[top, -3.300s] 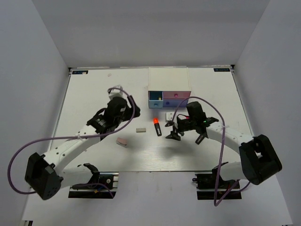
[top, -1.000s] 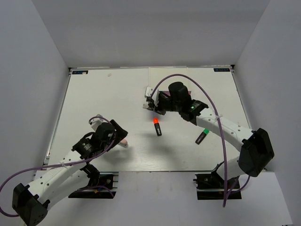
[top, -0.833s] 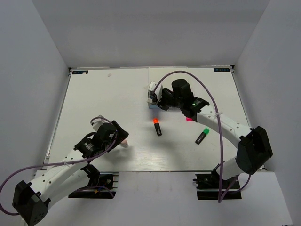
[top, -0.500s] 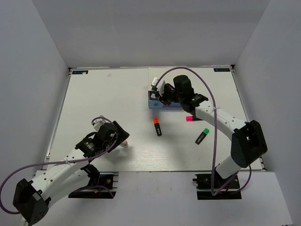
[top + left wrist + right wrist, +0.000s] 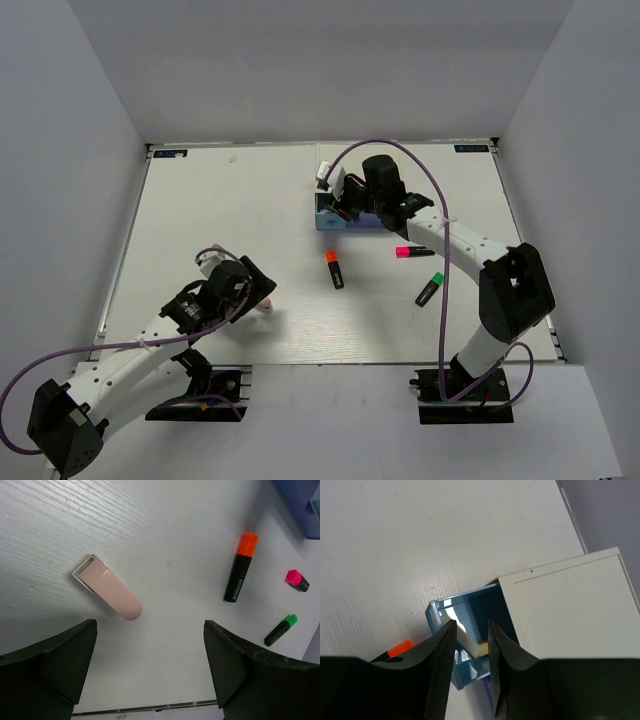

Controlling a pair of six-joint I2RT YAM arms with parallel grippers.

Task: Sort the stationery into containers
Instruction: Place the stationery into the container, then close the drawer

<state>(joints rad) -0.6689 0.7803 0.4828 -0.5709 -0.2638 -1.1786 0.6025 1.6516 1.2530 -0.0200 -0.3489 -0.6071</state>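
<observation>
Our right gripper (image 5: 470,624) hangs over the open blue drawer (image 5: 436,614), a tan eraser (image 5: 469,639) between its narrow jaws; whether they grip it, we cannot tell. Next, we judge, the left gripper (image 5: 150,630), jaws wide, should drop onto the 1 pink eraser (image 5: 107,587) just ahead.

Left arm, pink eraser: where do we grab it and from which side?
Take the pink eraser at mid-length, across its narrow width, coming straight down. It lies flat on the table with two straight parallel long edges; the rounded end would likely slip. It sits diagonal in the left wrist view, so the left gripper, jaws open, probably needs a wrist turn first.
</observation>
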